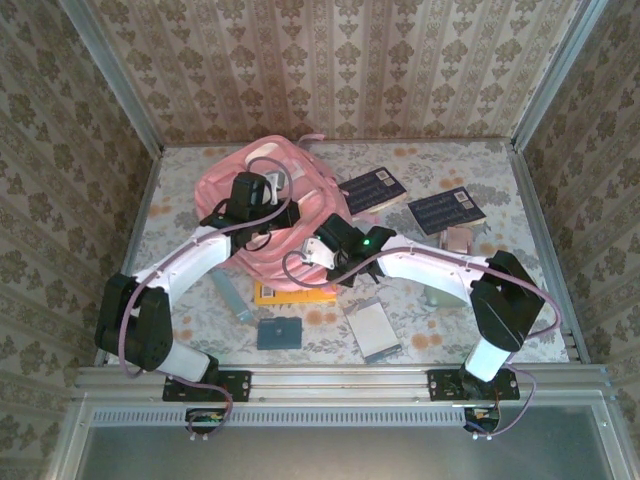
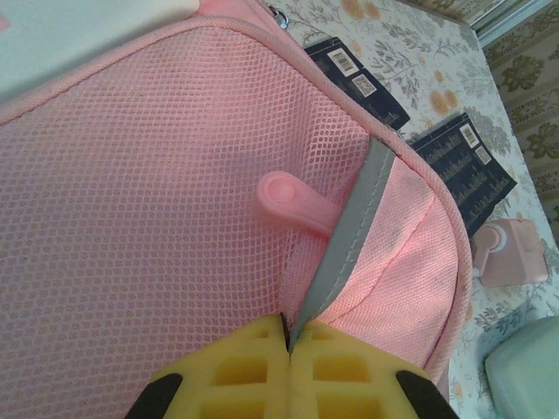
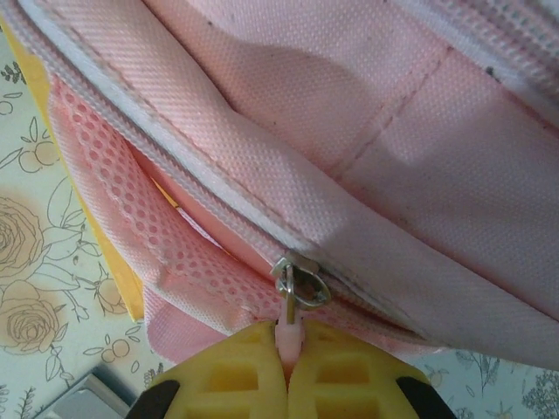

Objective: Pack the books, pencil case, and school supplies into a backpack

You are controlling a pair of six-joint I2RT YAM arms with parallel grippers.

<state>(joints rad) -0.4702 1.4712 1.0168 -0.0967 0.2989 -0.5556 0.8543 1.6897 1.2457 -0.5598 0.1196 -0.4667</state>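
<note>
- The pink backpack [image 1: 262, 190] lies at upper centre of the top view on the desk [image 1: 480, 170]; the left tool [image 2: 286, 339] is clamped shut on its grey reflective strip [image 2: 356, 209], apparently bracing the fabric
- The right tool [image 3: 288, 342] pinches the zip pull [image 3: 300, 286]; it should draw along the zip line, not outward, lest the tab slip
- The navy books [image 1: 372, 190] lie at upper right
</note>
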